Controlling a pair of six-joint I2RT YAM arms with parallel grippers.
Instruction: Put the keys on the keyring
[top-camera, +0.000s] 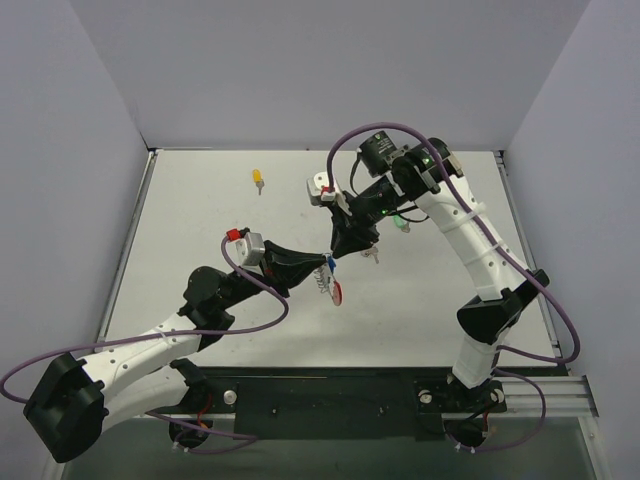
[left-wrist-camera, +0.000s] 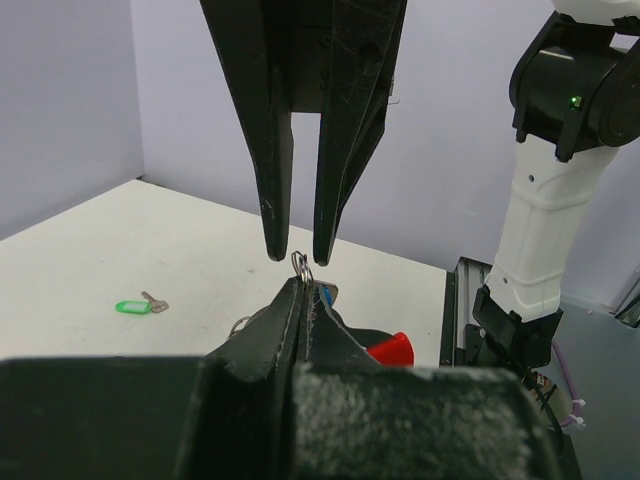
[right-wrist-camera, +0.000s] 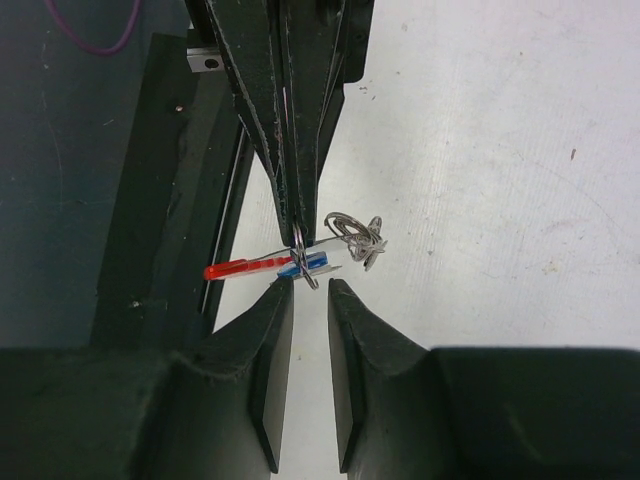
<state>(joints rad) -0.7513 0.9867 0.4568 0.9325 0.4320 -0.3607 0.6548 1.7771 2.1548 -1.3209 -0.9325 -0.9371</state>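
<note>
Right gripper (right-wrist-camera: 309, 288) jaws stand narrowly apart, gripping nothing, tips just beside the keyring (right-wrist-camera: 245, 266); left gripper (right-wrist-camera: 298, 230) is pinched tight on that ring (blue key (right-wrist-camera: 316, 262) and a red piece hanging from it); green key (left-wrist-camera: 132, 307) lies on the table (top-camera: 200, 220), well apart.

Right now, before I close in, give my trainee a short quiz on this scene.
1. True or false: the left claw is shut on the keyring.
2. Which key lies alone on the table, far from both arms? A) black key B) yellow key C) blue key
3. In one word: is the right claw open or shut?

Key: 1 true. 2 B. 3 open; its tips stand apart right at the keyring, gripping nothing.
</note>
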